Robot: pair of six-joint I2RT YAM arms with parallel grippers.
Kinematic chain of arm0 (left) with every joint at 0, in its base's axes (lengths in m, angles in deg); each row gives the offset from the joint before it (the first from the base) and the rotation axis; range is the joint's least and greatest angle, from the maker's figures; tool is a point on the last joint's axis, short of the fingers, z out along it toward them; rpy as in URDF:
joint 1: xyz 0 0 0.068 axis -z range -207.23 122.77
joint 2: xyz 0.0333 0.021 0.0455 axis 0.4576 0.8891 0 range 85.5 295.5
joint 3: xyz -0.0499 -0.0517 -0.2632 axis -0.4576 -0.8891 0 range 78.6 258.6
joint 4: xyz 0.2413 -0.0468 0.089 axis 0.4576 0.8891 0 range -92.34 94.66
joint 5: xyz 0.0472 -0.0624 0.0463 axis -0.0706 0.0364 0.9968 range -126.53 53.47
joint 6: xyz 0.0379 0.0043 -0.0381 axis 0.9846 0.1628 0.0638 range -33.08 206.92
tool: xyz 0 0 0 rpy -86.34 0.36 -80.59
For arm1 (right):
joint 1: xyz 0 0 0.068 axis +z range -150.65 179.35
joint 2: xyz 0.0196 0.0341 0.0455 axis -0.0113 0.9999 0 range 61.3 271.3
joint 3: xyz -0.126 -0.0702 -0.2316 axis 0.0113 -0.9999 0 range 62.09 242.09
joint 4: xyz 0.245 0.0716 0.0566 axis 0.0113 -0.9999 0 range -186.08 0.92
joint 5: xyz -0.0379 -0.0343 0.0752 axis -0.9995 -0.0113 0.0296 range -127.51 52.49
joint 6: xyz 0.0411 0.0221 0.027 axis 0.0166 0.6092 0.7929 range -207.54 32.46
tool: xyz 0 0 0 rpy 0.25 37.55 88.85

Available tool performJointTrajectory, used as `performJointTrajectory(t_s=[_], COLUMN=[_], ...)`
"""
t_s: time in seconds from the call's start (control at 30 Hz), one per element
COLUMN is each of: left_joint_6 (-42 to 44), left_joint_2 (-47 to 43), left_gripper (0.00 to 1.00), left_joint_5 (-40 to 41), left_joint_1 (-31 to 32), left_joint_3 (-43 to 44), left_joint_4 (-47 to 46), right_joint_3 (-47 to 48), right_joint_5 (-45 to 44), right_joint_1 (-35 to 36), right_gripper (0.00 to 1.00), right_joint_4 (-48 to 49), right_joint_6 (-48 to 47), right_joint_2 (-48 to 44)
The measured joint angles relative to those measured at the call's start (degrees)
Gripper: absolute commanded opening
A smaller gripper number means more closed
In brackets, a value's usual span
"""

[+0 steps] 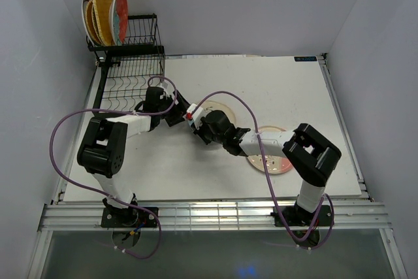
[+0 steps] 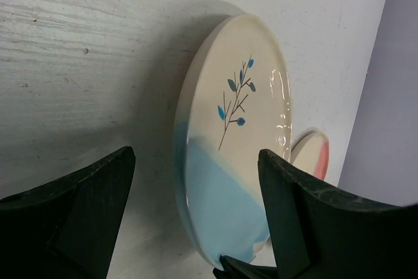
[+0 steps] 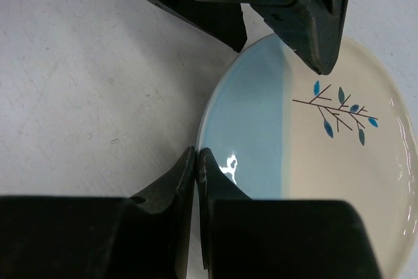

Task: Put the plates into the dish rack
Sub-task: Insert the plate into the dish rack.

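Cream-blue plate (image 2: pixel 228 129) — between wide-spread left claw (image 2: pixel 196 153) | table-edge label (image 1: pixel 304 59) (illegible)

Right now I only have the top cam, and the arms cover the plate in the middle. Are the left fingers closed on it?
Observer: No. In the left wrist view the left fingers are open, and the cream-blue plate shows between them.
Operator: Right fingers?
Observer: Shut. In the right wrist view the right fingers have their tips at the plate's rim, on its blue half.
Operator: Where do the left fingers sit against the rim?
Observer: In the right wrist view one left finger hangs over the plate. The other is over the bare table, just outside the rim.
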Motion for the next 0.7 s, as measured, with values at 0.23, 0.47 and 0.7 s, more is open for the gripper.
performJointTrajectory(t_s=[0.23, 0.47, 0.7], left_joint_6=[-1.95, -3.3, -3.39], left_joint_2=[0.9, 1.7, 0.5], left_gripper=[0.81, 0.58, 0.5], left_joint_5=[-1.16, -3.1, -3.39], left_joint_1=[1.05, 1.9, 1.84], left_joint_3=[0.22, 0.24, 0.02], left_joint_4=[0.02, 0.15, 0.07], right_joint_3=[0.04, 0.74, 1.09], right_joint_5=[-0.66, -1.68, -2.21], right_joint_1=[1.11, 1.92, 2.12], right_gripper=[0.08, 0.08, 0.08], right_joint_4=[1.27, 2.16, 2.47], right_joint_6=[0.0, 0.0, -0.02], right_joint_2=[0.0, 0.0, 0.0])
